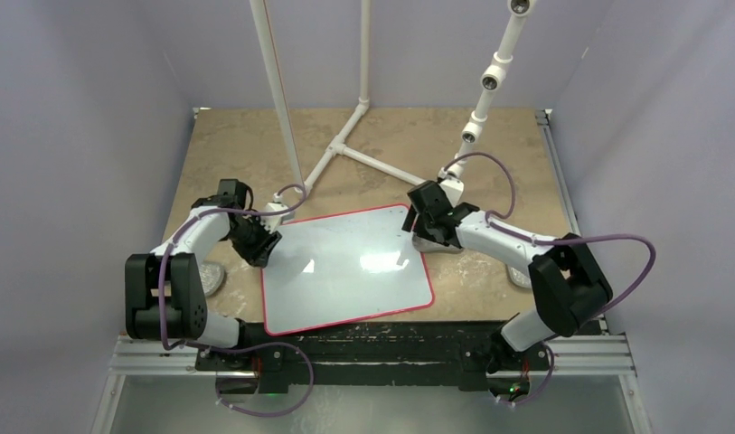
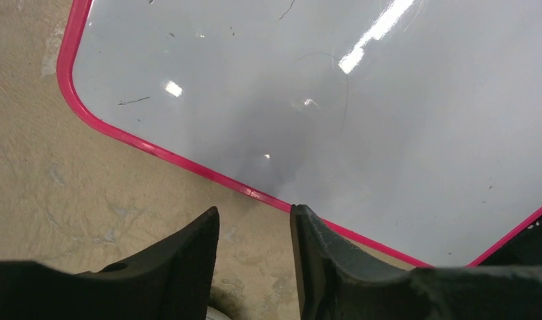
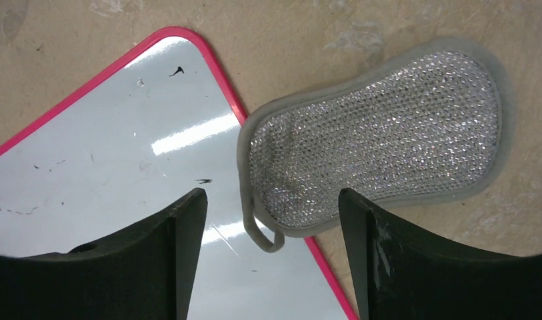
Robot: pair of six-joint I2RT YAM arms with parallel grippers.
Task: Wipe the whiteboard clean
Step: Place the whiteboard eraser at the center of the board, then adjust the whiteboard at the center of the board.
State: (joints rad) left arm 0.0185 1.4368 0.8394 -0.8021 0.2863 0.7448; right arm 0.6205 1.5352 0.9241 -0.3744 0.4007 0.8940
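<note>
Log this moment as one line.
whiteboard: faint specks only | pad: overlapping board edge | left gripper: open, empty | right gripper: open above pad

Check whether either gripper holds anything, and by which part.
Nothing is held. The left gripper is open and empty; the right gripper is open above the grey pad, not gripping it.

Glossy, smooth whiteboard [image 1: 345, 267], rimmed in shiny pink-red plastic; glittery silver mesh pad [image 3: 381, 133], edged in grey cloth; matt, mottled tan table [image 1: 246, 136].
</note>
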